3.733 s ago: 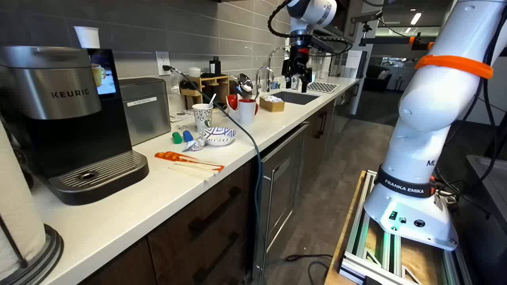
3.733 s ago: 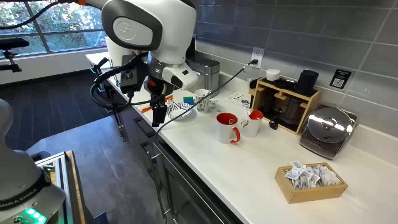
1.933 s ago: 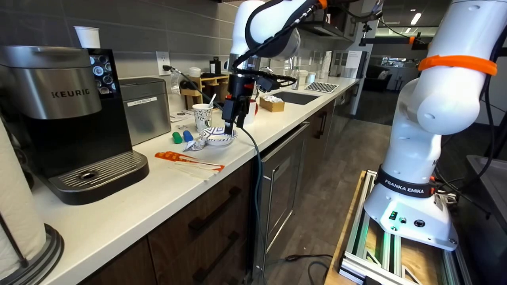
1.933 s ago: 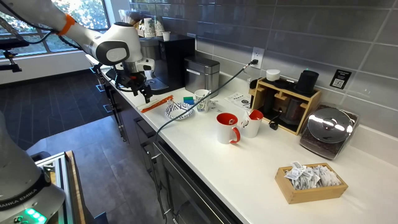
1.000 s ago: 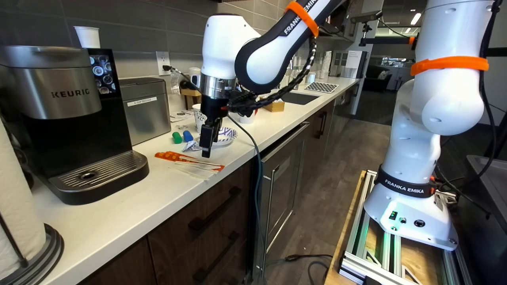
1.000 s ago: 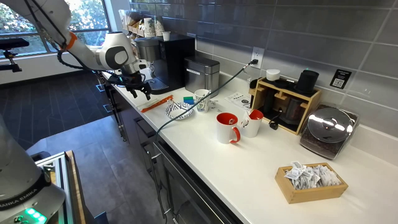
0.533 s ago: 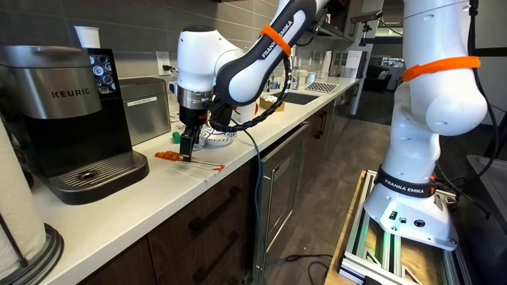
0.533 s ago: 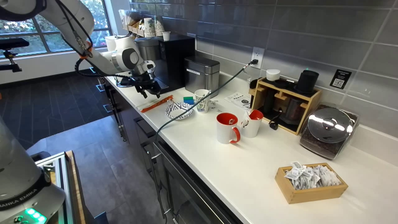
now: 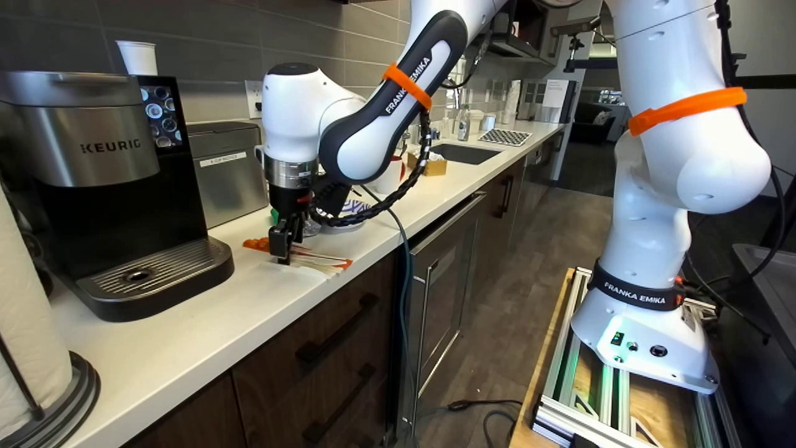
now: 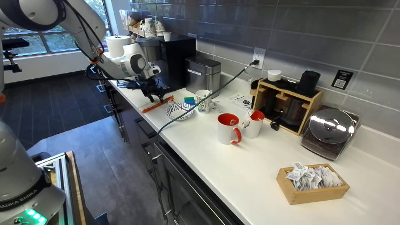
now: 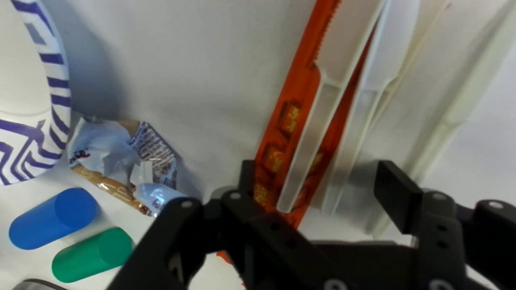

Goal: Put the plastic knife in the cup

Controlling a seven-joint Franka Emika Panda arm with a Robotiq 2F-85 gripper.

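The hand (image 11: pixel 315 177) stood spread wide, empty, two white plastic knives (image 11: pixel 333 80) between its fingers (image 11: pixel 397 197), one atop an orange packet (image 11: pixel 286 121) on the counter (image 10: pixel 256 175). The judged risk was pinching both (they lay side by side), or carrying the packet to the patterned cup (image 10: pixel 204 107).

The coffee machine (image 9: pixel 118 205) reads "KEURIG" across its metal front. "FRANKA EMIKA" runs in white on the black band (image 9: pixel 637 294) round the robot's base (image 9: pixel 640 341) and along its forearm (image 9: pixel 426 53), partly under an orange strap (image 9: pixel 407 86). Print on the metal bin (image 9: pixel 233 186), crumpled wrapper (image 11: pixel 117 155), orange strip (image 11: pixel 291 121) and wall sign (image 10: pixel 342 79) cannot be read.
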